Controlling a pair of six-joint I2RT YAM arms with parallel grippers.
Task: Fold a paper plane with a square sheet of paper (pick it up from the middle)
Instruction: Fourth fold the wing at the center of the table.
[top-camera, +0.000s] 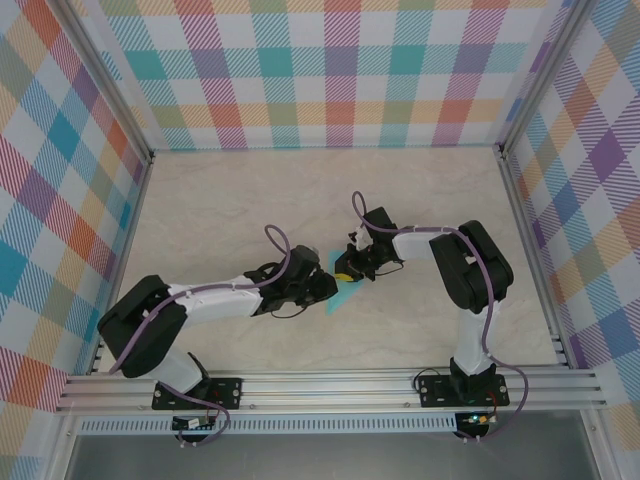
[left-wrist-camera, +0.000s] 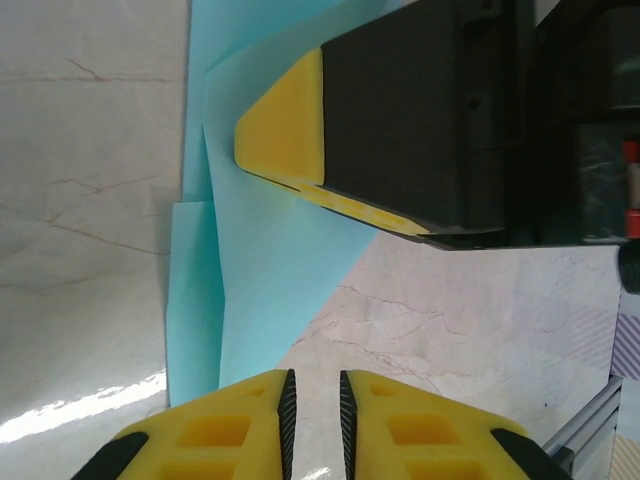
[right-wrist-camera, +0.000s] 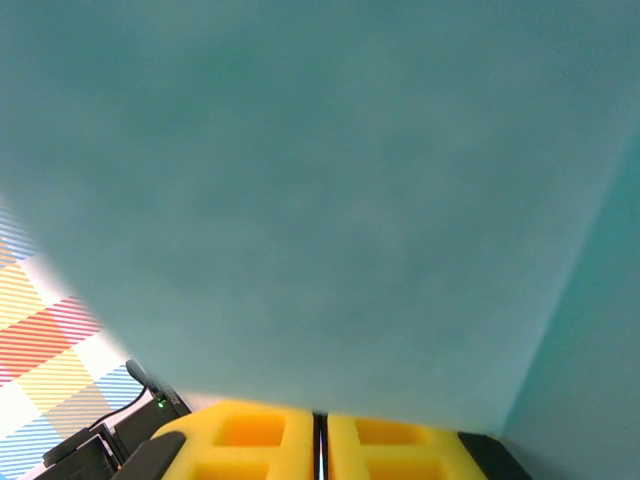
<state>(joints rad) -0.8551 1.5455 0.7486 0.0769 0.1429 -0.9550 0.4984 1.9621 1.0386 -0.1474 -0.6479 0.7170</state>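
The beige marble-patterned table (top-camera: 220, 200) carries the work, boxed in by pastel plaid walls (top-camera: 340, 70). The white-and-black left arm (top-camera: 210, 295) and right arm (top-camera: 430, 240) reach in from either side of the light-teal square sheet of paper (top-camera: 347, 292). The sheet lies partly folded on the table, its layers overlapping along a long crease.

The yellow-padded right end effector (left-wrist-camera: 262, 168) sits over the sheet's middle with its jaws pressed together. In its own wrist view teal paper rises straight from the tips, so I judge it pinches a flap to turn it over the crease.

The left end effector (left-wrist-camera: 317, 385) hovers at the sheet's edge, jaws a narrow slit apart with bare table between them, holding nothing. It is probably placed there to pin the sheet during the fold.

No brand, label or lettering is legible.
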